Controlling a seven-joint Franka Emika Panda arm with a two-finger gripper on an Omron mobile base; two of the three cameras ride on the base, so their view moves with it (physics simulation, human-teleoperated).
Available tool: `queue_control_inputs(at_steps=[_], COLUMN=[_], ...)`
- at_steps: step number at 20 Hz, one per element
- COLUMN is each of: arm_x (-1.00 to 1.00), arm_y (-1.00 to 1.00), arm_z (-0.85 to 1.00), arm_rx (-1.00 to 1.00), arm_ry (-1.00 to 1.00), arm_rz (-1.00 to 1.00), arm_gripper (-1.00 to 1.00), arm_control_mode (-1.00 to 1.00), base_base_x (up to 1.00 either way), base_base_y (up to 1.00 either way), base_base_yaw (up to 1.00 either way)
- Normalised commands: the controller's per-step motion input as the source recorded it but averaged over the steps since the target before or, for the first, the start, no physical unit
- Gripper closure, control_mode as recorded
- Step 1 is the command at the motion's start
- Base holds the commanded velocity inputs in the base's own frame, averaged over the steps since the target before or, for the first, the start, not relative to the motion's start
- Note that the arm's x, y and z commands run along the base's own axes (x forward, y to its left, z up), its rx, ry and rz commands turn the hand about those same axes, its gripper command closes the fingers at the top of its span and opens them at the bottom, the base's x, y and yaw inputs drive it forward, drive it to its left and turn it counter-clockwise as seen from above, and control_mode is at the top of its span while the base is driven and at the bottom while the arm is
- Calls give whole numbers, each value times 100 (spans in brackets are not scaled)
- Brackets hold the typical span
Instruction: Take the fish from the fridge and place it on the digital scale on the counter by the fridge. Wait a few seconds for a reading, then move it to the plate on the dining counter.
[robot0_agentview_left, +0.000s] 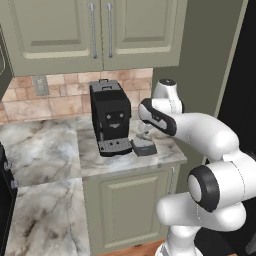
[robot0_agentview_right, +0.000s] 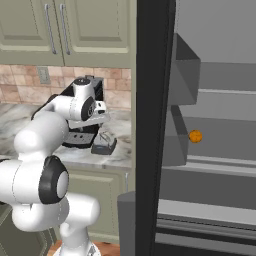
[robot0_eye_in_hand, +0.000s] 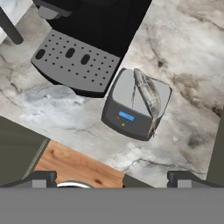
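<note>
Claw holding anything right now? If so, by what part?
Nothing held. The claw is open above the counter; the fish lies on the digital scale, released.

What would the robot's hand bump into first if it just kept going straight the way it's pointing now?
Probably the fish lying on the digital scale. The open hand looks down over them on the counter, beside the coffee machine. Depth is hard to judge.
</note>
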Motion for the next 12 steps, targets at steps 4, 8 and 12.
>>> queue_control_inputs(at_steps=[4, 8, 12], arm_x=[0, 0, 0], arm_y=[0, 0, 0], arm_z=[0, 0, 0], arm_rx=[0, 0, 0], arm_ry=[0, 0, 0], arm_rz=[0, 0, 0], arm_gripper=[-100, -100, -100], arm_control_mode=[-100, -100, -100], base_base_x=[0, 0, 0], base_base_y=[0, 0, 0], base_base_yaw=[0, 0, 0])
